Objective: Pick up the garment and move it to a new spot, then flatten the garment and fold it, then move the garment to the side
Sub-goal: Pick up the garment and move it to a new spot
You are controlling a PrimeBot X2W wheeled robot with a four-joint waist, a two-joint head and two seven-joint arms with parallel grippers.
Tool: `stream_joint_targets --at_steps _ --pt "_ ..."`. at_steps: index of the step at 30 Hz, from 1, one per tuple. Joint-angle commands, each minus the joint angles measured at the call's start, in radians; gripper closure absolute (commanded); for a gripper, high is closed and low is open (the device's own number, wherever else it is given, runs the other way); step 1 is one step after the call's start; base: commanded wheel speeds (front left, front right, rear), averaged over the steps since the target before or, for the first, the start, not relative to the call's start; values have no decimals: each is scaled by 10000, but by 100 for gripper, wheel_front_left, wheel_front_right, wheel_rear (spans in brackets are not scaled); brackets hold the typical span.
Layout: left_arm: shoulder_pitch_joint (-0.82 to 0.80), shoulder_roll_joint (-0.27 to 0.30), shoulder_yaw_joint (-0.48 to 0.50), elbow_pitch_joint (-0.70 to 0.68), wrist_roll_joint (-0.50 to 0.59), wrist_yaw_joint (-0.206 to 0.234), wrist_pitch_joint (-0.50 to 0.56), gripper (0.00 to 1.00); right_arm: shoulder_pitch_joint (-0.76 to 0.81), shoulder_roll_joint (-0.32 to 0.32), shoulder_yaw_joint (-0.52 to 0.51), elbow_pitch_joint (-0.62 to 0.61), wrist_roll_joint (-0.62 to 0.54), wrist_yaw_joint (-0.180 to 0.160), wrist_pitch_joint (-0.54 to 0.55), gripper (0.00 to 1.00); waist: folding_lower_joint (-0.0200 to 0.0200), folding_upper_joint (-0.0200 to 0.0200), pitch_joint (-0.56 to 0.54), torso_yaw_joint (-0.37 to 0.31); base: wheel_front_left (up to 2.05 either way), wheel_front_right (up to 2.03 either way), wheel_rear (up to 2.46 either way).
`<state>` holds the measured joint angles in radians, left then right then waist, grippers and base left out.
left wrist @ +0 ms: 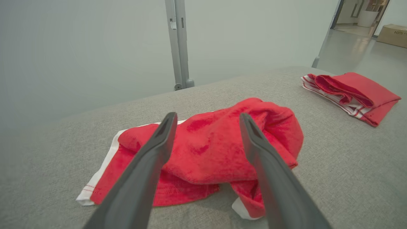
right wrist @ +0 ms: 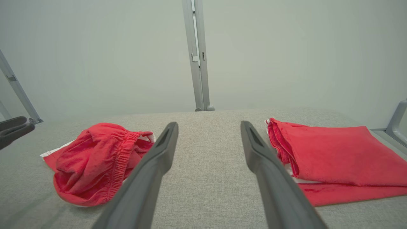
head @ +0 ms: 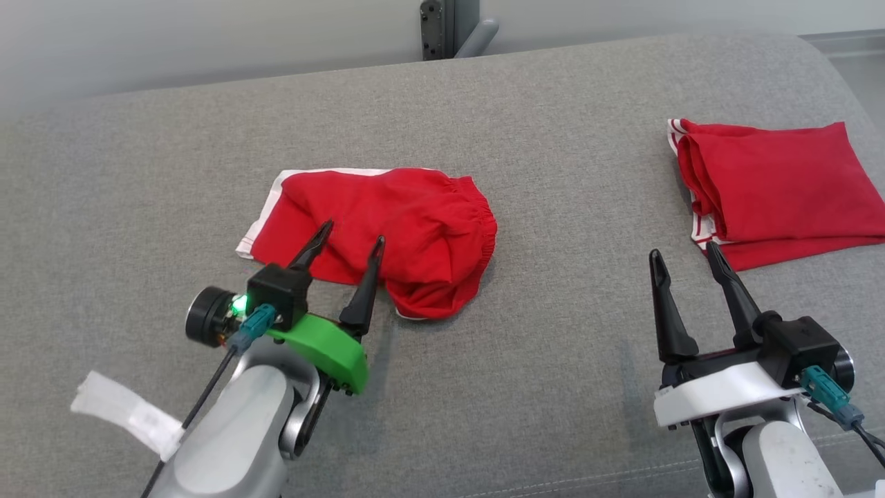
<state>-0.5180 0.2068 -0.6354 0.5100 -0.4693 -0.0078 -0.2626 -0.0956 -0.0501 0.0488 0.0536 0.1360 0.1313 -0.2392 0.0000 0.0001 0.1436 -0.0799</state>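
A red garment (head: 387, 232) with white trim and an elastic waistband lies crumpled in the middle of the grey padded surface (head: 539, 138). The left wrist view shows that garment (left wrist: 216, 149) right past my fingers, and it appears as a bunched heap (right wrist: 95, 162) at the left of the right wrist view. My left gripper (head: 351, 234) hovers over the garment's near edge, open, holding nothing. My right gripper (head: 684, 252) is open too, above bare surface to the right, between the crumpled garment and a folded red pile.
A second red garment (head: 774, 183) lies folded near the surface's right edge, also in the left wrist view (left wrist: 353, 95) and the right wrist view (right wrist: 334, 159). A grey post (head: 449, 28) stands behind the far edge. White tape (head: 128, 411) hangs by my left forearm.
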Motion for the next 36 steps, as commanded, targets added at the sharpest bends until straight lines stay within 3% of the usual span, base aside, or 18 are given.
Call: stream_joint_targets --at_steps 1,8,15,22,36 --pt "298 83 176 -158 133 108 -25 0 153 -10 -20 10 -50 -12 12 0 0 -1 -88 89 0 0 0" --pt "2229 125 1913 -1719 277 905 -26 0 427 -8 -19 50 -55 -12 -46 0 0 -1 -318 232 0 0 0" --pt "4177 -78 3336 -3098 805 1233 -26 0 803 -8 -166 97 17 -12 -88 0 0 -1 -574 455 0 0 0" --pt "5130 -589 4147 -3486 1187 1101 -26 0 1050 -10 -82 226 259 -12 -126 0 0 -1 -776 678 0 0 0" --pt "5330 -1109 4959 -3380 1843 525 -27 0 798 -10 118 703 446 -13 -217 0 0 -1 -848 716 0 0 0"
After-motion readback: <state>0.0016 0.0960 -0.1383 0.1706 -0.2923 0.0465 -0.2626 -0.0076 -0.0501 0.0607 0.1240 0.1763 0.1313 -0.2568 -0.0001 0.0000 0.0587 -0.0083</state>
